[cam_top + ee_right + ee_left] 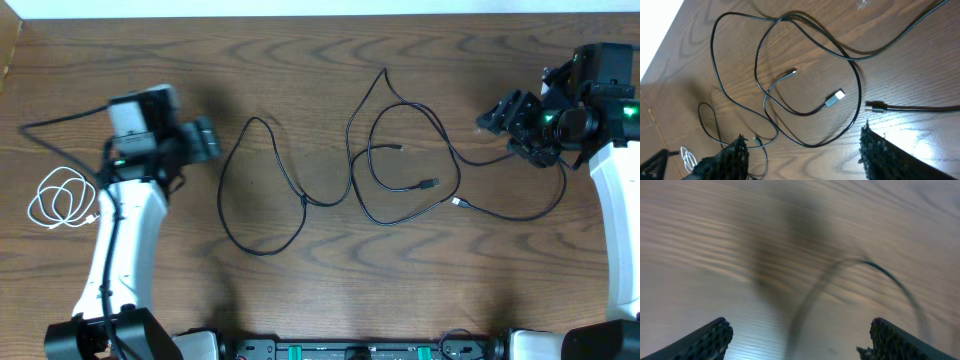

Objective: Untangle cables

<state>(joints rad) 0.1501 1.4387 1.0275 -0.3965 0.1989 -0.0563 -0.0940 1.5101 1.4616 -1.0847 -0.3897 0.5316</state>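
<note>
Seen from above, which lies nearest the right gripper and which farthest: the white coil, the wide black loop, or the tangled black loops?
From the right gripper, in the overhead view:
1. Tangled black loops, just right of the table's centre.
2. Wide black loop, left of centre.
3. White coil, far left.

Black on the long cables, white on the short coiled cable, dark brown with wavy wood grain on the table, white on the arm links.
</note>
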